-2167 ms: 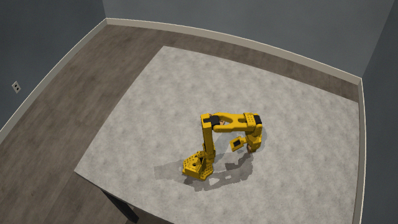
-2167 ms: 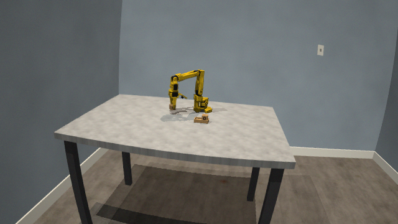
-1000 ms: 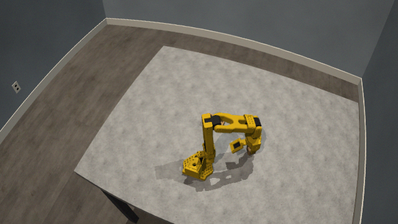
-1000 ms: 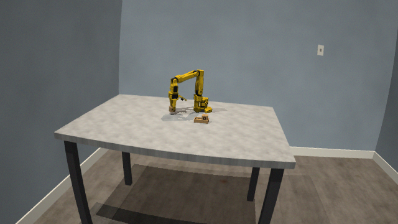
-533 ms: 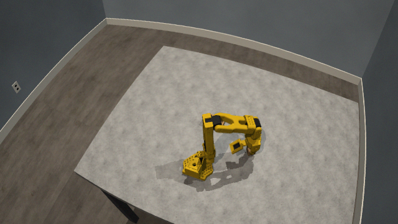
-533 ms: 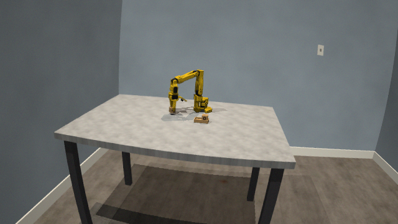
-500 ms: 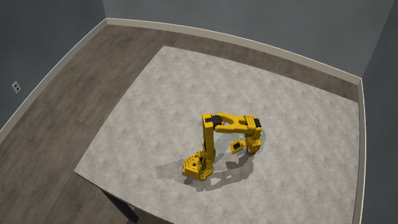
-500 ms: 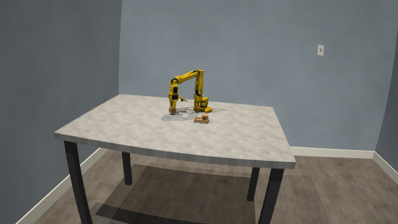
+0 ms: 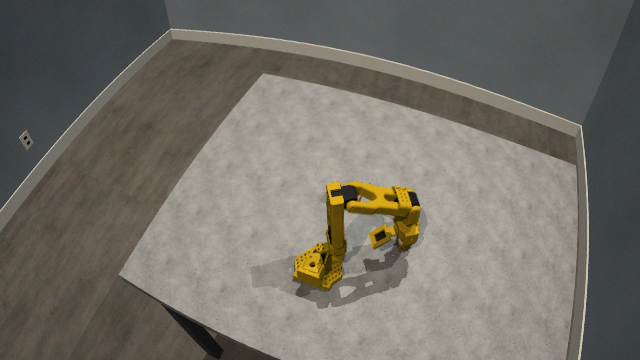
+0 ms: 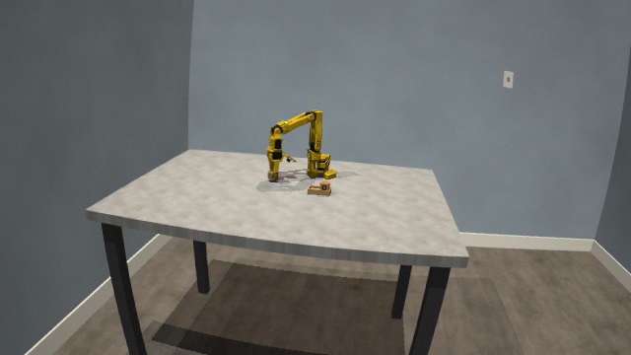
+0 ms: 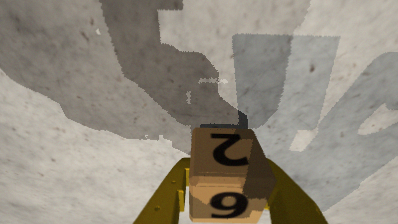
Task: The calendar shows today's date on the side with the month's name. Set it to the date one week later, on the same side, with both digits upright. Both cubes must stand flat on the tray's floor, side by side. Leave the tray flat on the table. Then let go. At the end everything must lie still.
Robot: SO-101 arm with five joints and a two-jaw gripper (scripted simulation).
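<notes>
a yellow robot arm (image 9: 377, 197) (image 10: 298, 120) reaches out over a pale stone-look table (image 9: 225, 200) (image 10: 237, 217), its gripper (image 9: 403, 244) (image 10: 273, 177) (image 11: 227, 197) clamped on a wooden cube (image 9: 401, 245) (image 10: 270, 176) (image 11: 220, 155) — one face carries a mark that reads as a 2, the next a 6 or a 9, both partly in shade in the wrist view. the calendar's tray (image 10: 314, 191) sits on the table, nearer the exterior camera than the gripper and off to that view's right, well apart from it. a second cube (image 10: 325, 186) stands at the tray's right-hand end as that camera sees it, showing what looks like a 0, with the open place beside it at the left end, the end nearer the gripper. the tray's long axis runs roughly left to right in the same view — from above, the arm hides it. the coming move, by this reading, turns on that offset: the held cube would need to travel across toward the tray and come down square in the left place, its wanted digit upright, without knocking its neighbor. whether the held cube touches the table cannot be told.
</notes>
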